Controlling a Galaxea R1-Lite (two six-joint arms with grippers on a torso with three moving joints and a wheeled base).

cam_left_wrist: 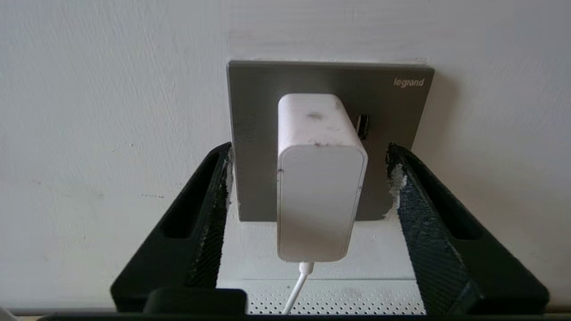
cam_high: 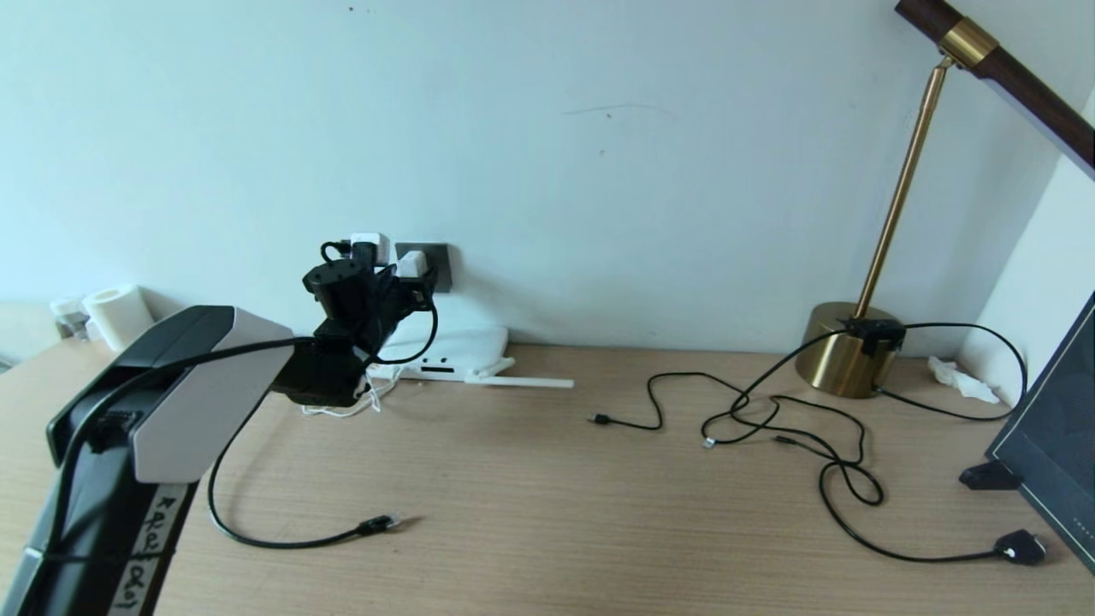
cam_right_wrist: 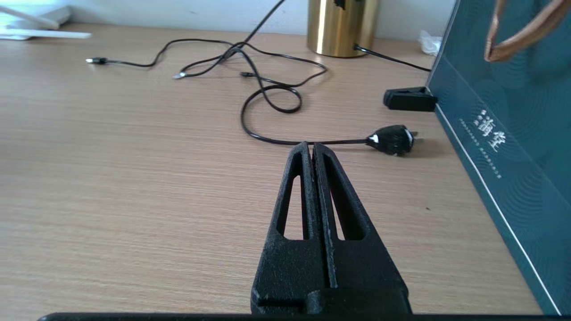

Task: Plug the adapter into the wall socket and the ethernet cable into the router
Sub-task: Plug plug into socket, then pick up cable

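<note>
The white adapter [cam_left_wrist: 319, 178] sits in the dark grey wall socket [cam_left_wrist: 330, 84], its thin white cord hanging down. My left gripper [cam_left_wrist: 310, 151] is open, and its fingers [cam_left_wrist: 415, 209] stand on either side of the adapter with a gap on each side. In the head view the left gripper [cam_high: 417, 287] is at the socket [cam_high: 438, 257], with the adapter [cam_high: 411, 263] in front of it. Below lies the flat white router [cam_high: 466, 351]. The black ethernet cable's clip end [cam_high: 379, 522] lies loose on the desk. My right gripper [cam_right_wrist: 311, 145] hovers shut and empty over the desk.
A brass lamp base [cam_high: 843, 351] stands at the back right with thin black cords [cam_high: 770, 411] tangled in front of it. A black plug [cam_high: 1018, 546] lies by a dark teal bag [cam_high: 1056, 428]. A paper roll [cam_high: 115, 312] stands at the far left.
</note>
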